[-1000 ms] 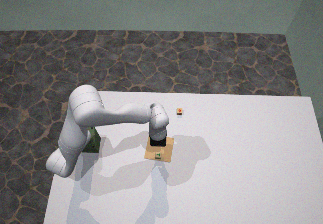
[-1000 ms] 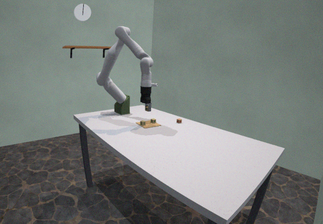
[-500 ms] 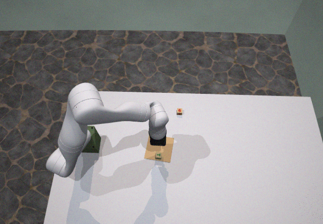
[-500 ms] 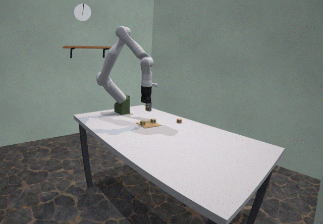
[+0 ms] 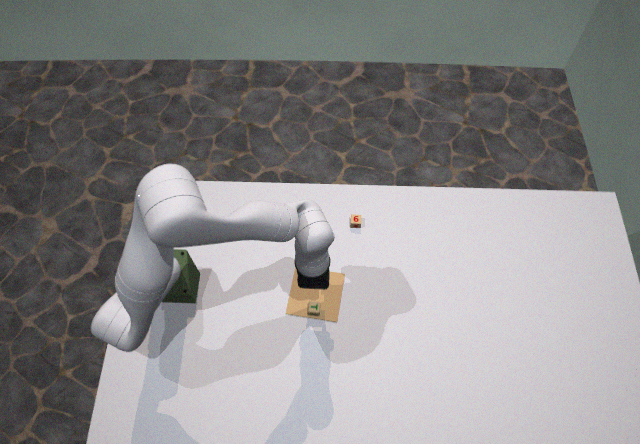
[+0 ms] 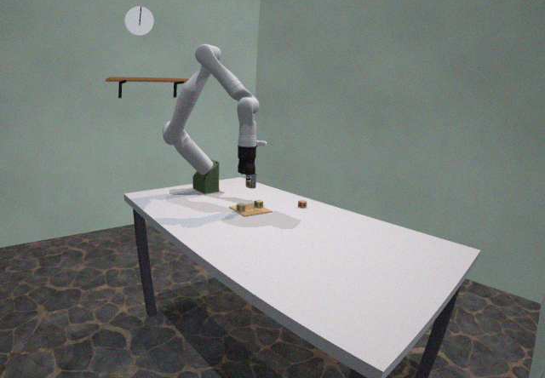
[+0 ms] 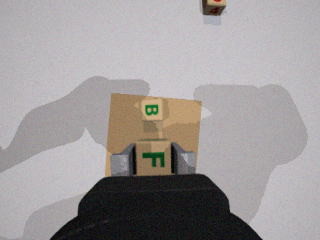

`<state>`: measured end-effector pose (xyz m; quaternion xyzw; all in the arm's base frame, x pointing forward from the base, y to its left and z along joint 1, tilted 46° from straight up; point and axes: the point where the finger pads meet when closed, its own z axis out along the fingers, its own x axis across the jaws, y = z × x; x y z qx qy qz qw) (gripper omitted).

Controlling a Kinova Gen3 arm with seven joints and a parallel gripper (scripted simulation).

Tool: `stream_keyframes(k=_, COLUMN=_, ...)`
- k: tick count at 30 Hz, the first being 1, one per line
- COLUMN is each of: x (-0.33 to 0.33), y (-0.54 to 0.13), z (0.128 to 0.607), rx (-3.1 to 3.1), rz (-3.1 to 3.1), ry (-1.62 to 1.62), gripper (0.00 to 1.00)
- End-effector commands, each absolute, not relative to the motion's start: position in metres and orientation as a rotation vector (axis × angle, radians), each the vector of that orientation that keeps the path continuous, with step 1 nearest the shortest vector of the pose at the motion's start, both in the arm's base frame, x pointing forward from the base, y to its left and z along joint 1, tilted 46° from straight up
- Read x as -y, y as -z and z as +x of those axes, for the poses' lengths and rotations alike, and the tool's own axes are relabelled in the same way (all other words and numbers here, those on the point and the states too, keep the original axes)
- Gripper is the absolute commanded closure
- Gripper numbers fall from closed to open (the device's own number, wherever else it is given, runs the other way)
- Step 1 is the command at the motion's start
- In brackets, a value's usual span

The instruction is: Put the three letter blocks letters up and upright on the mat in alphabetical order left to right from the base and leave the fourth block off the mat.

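My gripper (image 7: 153, 153) is shut on the block with a green F (image 7: 154, 158) and holds it in the air above the tan mat (image 7: 155, 130); it also shows in the exterior view (image 6: 250, 182). The B block (image 7: 151, 108) lies on the mat, below and just beyond the F block. The T block (image 5: 313, 308) lies at the mat's (image 5: 316, 301) other end and is hidden in the wrist view. In the exterior view the T block (image 6: 240, 207) and the B block (image 6: 258, 203) stand apart on the mat (image 6: 249, 209). The block with a red 6 (image 5: 355, 220) lies off the mat on the table.
The green robot base (image 5: 183, 276) stands at the table's left edge. The 6 block (image 7: 214, 0) lies well beyond the mat in the wrist view. The arm hides the B block in the top view.
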<state>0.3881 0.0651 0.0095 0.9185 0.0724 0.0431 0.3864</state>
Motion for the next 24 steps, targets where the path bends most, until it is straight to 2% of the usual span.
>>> stream_keyframes(k=1, x=-0.062, y=-0.007, z=0.388, rx=-0.183, rz=2.337, ry=-0.108, gripper=0.43)
stream_keyframes(k=24, x=-0.003, y=0.052, z=0.400, rx=-0.183, rz=2.337, ry=-0.108, gripper=0.43)
